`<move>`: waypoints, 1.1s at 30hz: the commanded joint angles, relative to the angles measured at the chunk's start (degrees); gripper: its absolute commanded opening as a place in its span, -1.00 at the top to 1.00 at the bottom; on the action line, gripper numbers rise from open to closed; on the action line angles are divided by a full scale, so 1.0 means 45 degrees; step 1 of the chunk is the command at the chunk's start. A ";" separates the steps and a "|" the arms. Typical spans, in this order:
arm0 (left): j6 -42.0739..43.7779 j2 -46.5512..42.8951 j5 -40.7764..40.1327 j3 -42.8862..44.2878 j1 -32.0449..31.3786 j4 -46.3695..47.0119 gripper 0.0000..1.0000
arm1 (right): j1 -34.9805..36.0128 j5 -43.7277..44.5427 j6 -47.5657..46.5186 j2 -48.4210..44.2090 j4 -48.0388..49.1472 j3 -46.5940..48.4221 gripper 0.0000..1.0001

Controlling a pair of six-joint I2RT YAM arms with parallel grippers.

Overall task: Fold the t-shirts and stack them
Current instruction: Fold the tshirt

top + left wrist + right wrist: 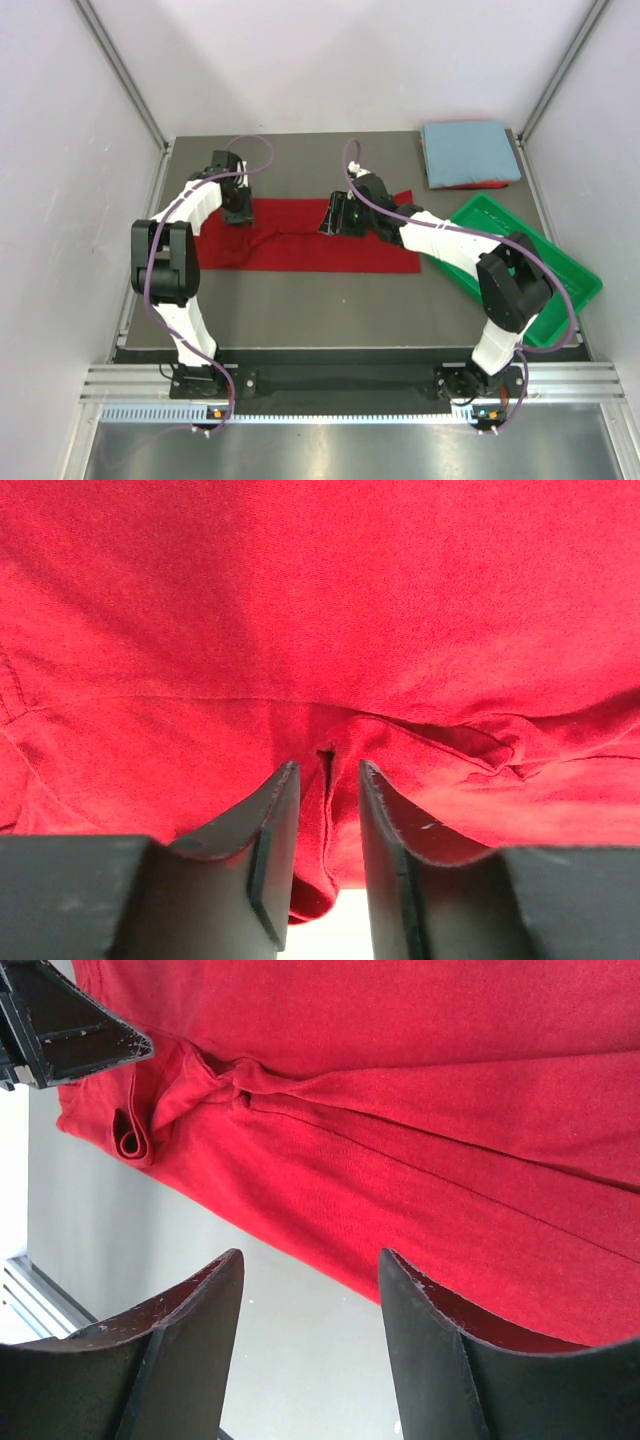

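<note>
Dark red cloth t-shirt (320, 250): lies as a long flat band in the middle of the dark grey table (350, 310).
Left pincer (328, 768): closed, it grips a small fold at the shirt's far left edge.
Right pincer (310, 1253): fingers wide apart and holding nothing, above the shirt's far edge.
Folded light blue cloth t-shirt (470, 152): far right corner, on top of a second red t-shirt (470, 186).
Green plastic tray (575, 280): right side.

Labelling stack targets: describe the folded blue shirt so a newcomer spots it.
Go to the far right corner of the grey table, beyond the green plastic tray. The folded light blue cloth t-shirt lies there, a neat square over a red edge. Its neighbour, the dark red cloth t-shirt, lies spread mid-table.
</note>
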 commanded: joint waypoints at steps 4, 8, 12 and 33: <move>0.0294 0.0095 0.0250 -0.0015 -0.0027 0.0325 0.66 | 0.0103 0.0040 -0.0148 -0.0687 0.0339 0.0090 -0.15; 0.0294 -0.0158 0.0602 -0.0054 -0.0027 -0.0026 1.00 | 0.0103 0.0040 -0.0109 -0.0706 0.0397 -0.0008 -0.15; 0.0216 -0.0822 0.1032 -0.0619 -0.0066 -0.0046 1.00 | 0.0103 0.0020 -0.0090 -0.0667 0.0398 0.0012 -0.15; -0.0253 -0.2405 0.2476 -0.1714 -0.0983 0.0013 1.00 | 0.0142 -0.0077 0.0105 -0.0921 0.0670 -0.0516 -0.16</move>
